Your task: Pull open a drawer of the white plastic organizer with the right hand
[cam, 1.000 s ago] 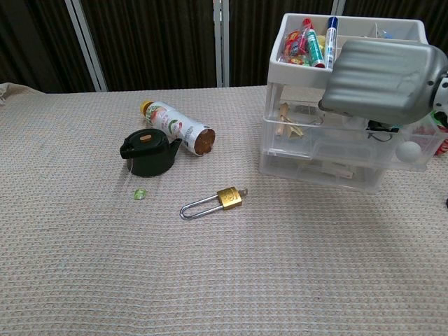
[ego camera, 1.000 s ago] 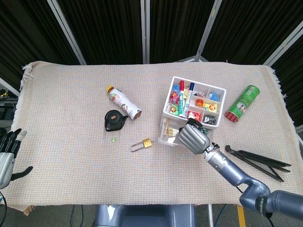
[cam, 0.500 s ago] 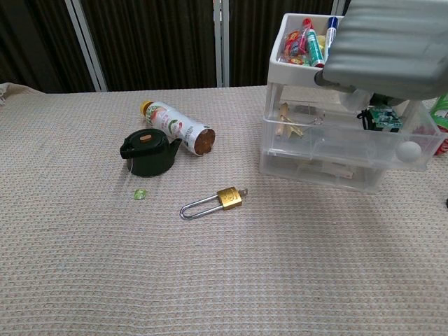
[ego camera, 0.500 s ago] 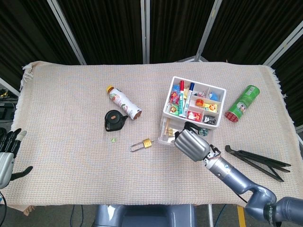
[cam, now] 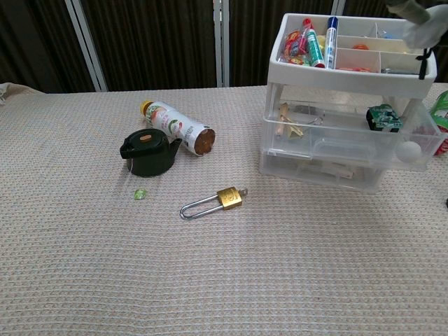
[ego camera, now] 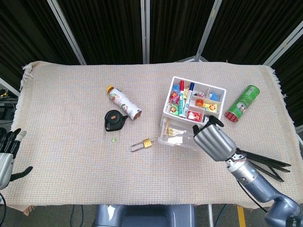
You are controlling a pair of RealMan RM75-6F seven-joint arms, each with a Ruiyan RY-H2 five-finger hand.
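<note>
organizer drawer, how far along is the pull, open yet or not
Looks done: in the head view a clear drawer juts out from under the white plastic organizer toward the padlock. In hand: nothing plainly; the right hand hovers by the organizer's front right corner, and whether its fingers touch it cannot be told. The left hand waits open at the table edge. Left: only the rest of the retreat.

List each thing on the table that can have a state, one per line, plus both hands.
white plastic organizer: upright, top tray filled, a drawer pulled out toward the robot
padlock: lying flat, shackle closed
bottle: lying on its side
black container: upright, lid on
green can: lying on its side
right hand: beside the organizer, holding nothing
left hand: open, at the table's edge
</note>
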